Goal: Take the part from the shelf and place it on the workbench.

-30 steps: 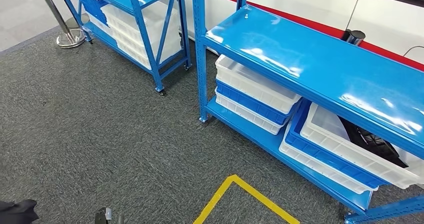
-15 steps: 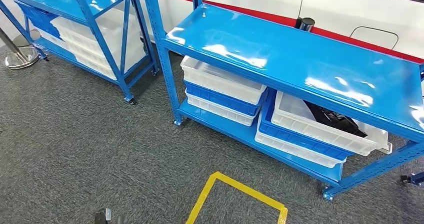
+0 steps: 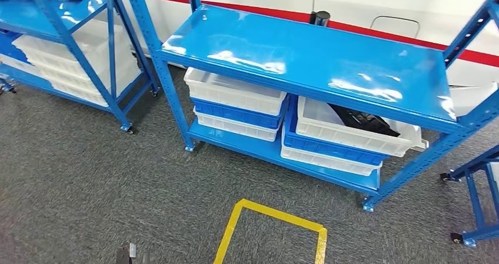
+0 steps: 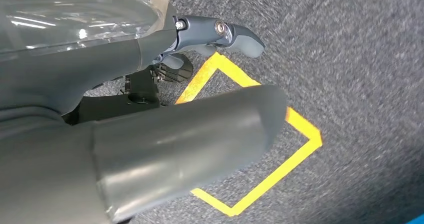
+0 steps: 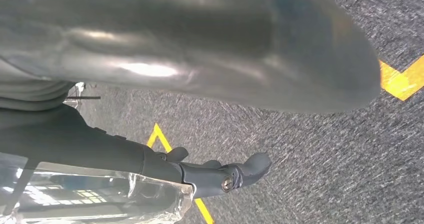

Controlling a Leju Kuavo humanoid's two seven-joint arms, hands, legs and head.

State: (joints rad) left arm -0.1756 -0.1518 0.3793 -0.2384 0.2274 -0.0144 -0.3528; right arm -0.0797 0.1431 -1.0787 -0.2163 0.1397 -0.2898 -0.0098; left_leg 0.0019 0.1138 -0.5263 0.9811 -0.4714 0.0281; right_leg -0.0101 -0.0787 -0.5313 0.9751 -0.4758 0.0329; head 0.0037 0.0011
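A black part [image 3: 365,122] lies in the upper white bin [image 3: 329,129] on the lower right level of the blue shelf [image 3: 306,52], partly hidden by the shelf top. In the left wrist view my left hand [image 4: 165,149] hangs over the grey carpet, its fingers [image 4: 225,34] apart and holding nothing. In the right wrist view my right hand [image 5: 200,49] also hangs above the carpet, fingers [image 5: 230,176] loosely extended and empty. Both hands are far from the shelf.
A yellow tape square [image 3: 270,231] marks the carpet in front of the shelf. Stacked white and blue bins [image 3: 235,102] fill the lower left level. A second blue shelf [image 3: 65,17] stands at the left, another blue frame [image 3: 479,205] at the right. A black cylinder [image 3: 320,18] stands behind the shelf.
The whole picture has shifted left: the camera has turned, bringing the shelf with the black part squarely into the middle. The things themselves have not moved.
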